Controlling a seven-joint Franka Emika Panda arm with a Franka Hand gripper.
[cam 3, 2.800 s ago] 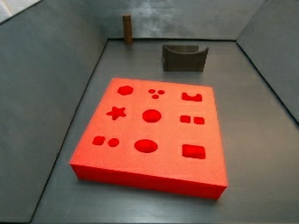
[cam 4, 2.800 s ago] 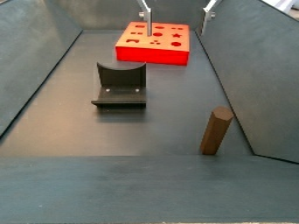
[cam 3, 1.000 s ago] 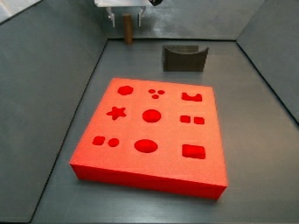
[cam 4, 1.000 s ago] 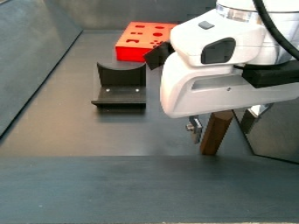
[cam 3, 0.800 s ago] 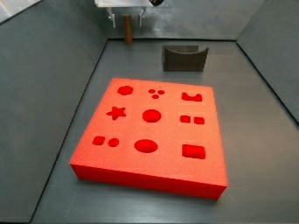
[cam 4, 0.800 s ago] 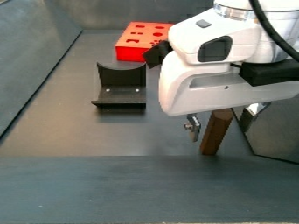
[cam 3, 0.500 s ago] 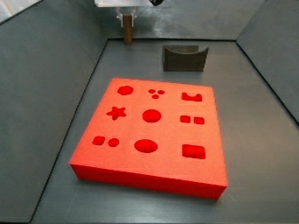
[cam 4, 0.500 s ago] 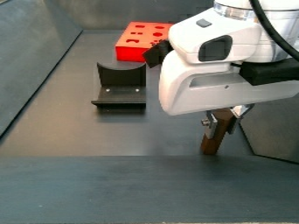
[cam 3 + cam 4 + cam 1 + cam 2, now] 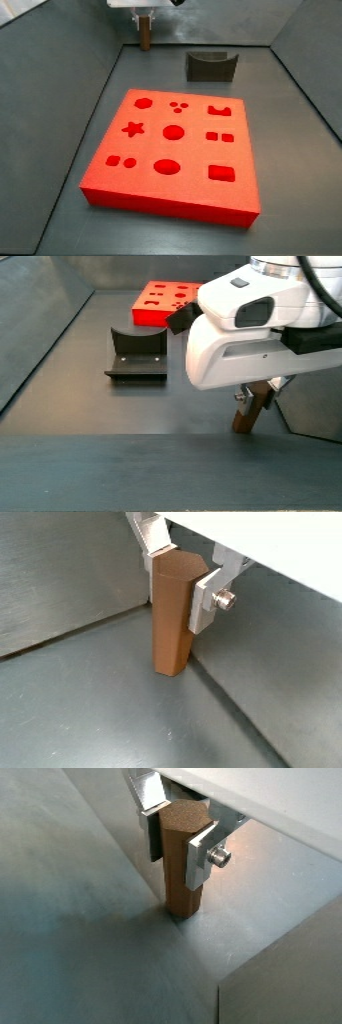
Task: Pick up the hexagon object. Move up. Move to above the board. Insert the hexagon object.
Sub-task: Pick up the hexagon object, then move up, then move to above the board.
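Note:
The hexagon object (image 9: 171, 612) is a slim brown peg standing upright on the grey floor in a corner by the walls. It also shows in the other wrist view (image 9: 181, 863) and in both side views (image 9: 144, 35) (image 9: 249, 416). My gripper (image 9: 181, 577) is shut on its upper part, with a silver finger (image 9: 203, 602) pressed flat on each side, as the other wrist view (image 9: 178, 833) also shows. In a side view the gripper (image 9: 255, 394) hangs below the big white arm. The red board (image 9: 174, 150) lies far from the peg; it also shows in the other side view (image 9: 167, 301).
The dark fixture (image 9: 210, 65) stands on the floor beside the peg's corner and shows in the other side view (image 9: 136, 353) between the board and the arm. Grey walls (image 9: 67, 582) rise close around the peg.
The arm came down over the peg, and the fingers, first spread on either side of it, have closed onto it. The peg still stands in its corner.

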